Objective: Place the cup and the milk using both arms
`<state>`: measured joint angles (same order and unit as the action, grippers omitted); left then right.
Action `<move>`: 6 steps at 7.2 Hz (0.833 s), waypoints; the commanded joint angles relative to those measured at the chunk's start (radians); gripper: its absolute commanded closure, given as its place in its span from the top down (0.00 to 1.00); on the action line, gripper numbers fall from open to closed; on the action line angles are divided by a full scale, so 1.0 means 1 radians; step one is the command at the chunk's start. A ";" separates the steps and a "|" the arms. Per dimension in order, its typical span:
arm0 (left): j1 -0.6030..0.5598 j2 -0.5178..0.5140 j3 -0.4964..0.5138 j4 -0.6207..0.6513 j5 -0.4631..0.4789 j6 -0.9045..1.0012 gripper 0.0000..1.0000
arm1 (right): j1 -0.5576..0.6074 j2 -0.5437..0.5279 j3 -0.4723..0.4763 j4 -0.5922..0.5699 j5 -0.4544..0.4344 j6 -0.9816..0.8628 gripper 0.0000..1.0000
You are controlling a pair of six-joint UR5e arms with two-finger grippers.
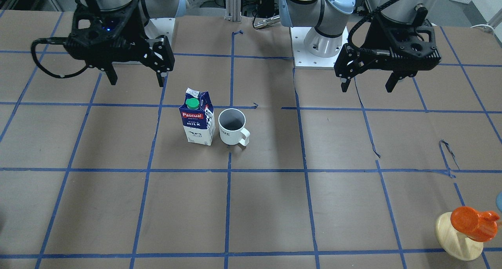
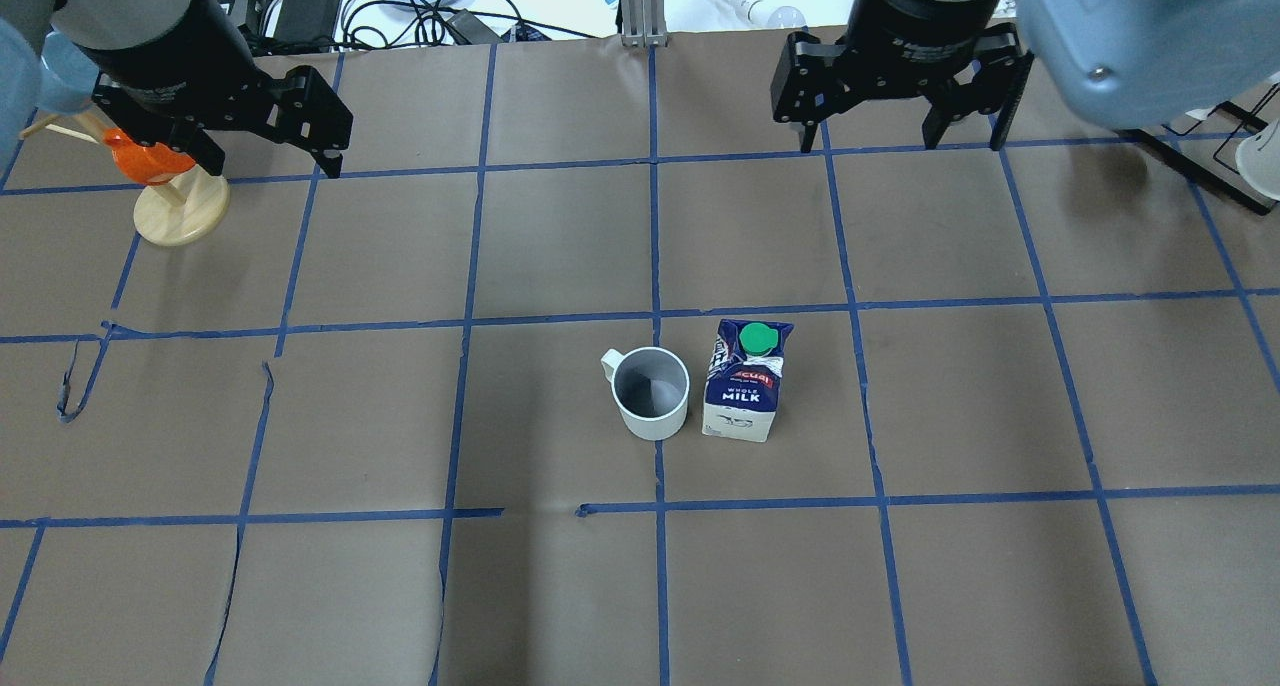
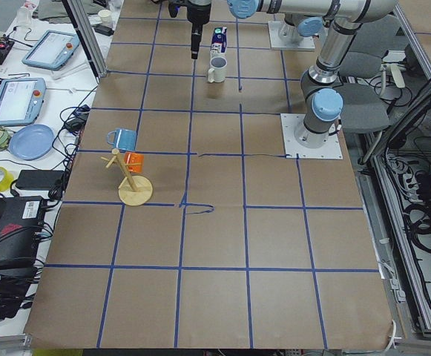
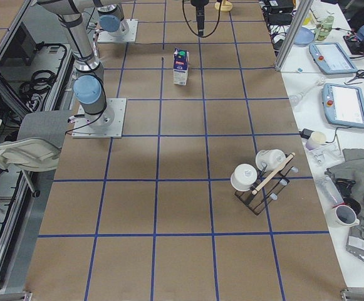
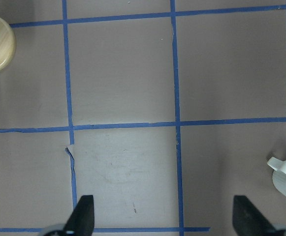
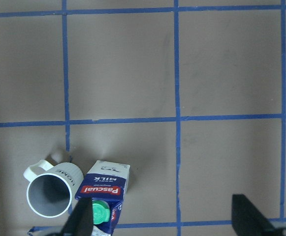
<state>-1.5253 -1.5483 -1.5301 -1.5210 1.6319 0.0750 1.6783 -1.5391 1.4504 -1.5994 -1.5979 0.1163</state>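
**Mug [image 1: 233, 130] of white ceramic and blue-and-white gable-top milk carton [image 1: 198, 120] stand together mid-desk; both arms raised, jaws apart**

The mug has a grey interior and black "HOME" lettering. It stands upright on the brown paper desk [image 2: 560, 246], which is marked off in squares with blue tape. The carton is also upright, taller than the mug, with a green screw cap and a red "Pascual" label. It stands just beside the mug on the robot's right, with a narrow gap between them. The mug's handle points away from the carton.

The grey-silver left arm [image 2: 140, 16] hangs above the desk, well apart from the mug on its side. Its black jaws stand wide apart and hold nothing. The grey-silver right arm [image 2: 930, 6] hangs above the desk on the carton's side, also well apart. Its jaws are likewise spread and empty.

The left wrist view shows only the mug's handle and edge, at its right border. The right wrist view shows both mug and carton, low and to the left.

A round-based wooden stand [image 1: 457, 237] carrying an orange mug [image 1: 472, 222] sits near the desk's left end.
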 commanded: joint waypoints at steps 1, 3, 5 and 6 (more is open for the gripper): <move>0.004 0.002 0.001 -0.005 0.000 -0.003 1.00 | -0.057 -0.015 0.002 -0.004 0.010 -0.066 1.00; 0.014 -0.003 0.014 -0.010 -0.001 -0.024 1.00 | -0.052 -0.015 -0.004 -0.007 0.029 -0.058 1.00; 0.082 -0.018 0.074 -0.137 -0.095 -0.046 1.00 | -0.052 -0.015 -0.004 -0.004 0.029 -0.058 1.00; 0.082 -0.019 0.074 -0.137 -0.096 -0.076 1.00 | -0.052 -0.015 -0.004 -0.002 0.027 -0.058 1.00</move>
<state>-1.4546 -1.5635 -1.4659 -1.6360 1.5522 0.0250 1.6259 -1.5538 1.4461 -1.6025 -1.5706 0.0581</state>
